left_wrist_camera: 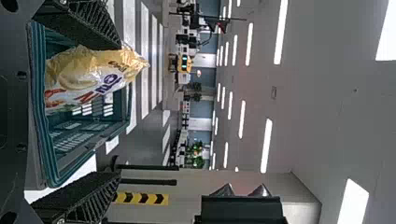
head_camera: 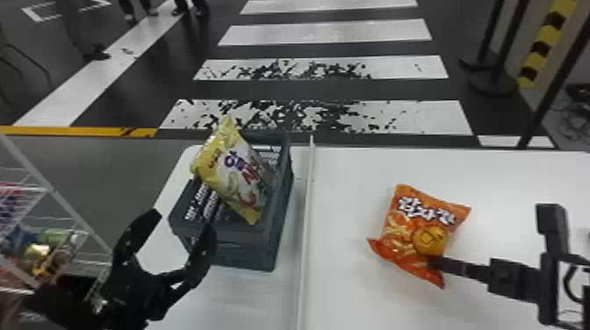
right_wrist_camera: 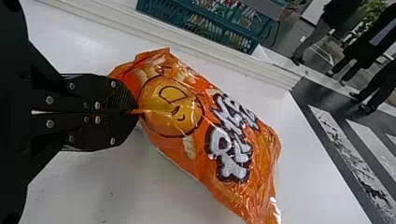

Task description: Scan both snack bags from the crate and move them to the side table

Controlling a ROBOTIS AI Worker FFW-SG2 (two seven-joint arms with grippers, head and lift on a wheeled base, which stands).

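My left gripper [head_camera: 178,230] stands open in front of the crate [head_camera: 246,259]. Leaning upright inside the crate is the yellow-and-white snack bag [head_camera: 239,171], its top above the rim. In the left wrist view that bag [left_wrist_camera: 88,79] lies beyond the spread fingers of my left gripper [left_wrist_camera: 88,109]. My right gripper [head_camera: 432,263] is shut on the orange snack bag [head_camera: 417,232] at the white table on the right. The right wrist view has the tips of my right gripper [right_wrist_camera: 135,112] pinching the film of the orange bag [right_wrist_camera: 187,126].
A raised white divider [head_camera: 306,228] runs between the crate's side and the right-hand table [head_camera: 505,175]. At the far left stands a wire rack [head_camera: 48,188] with packaged goods. Barrier posts [head_camera: 491,83] rise from the floor at the back right.
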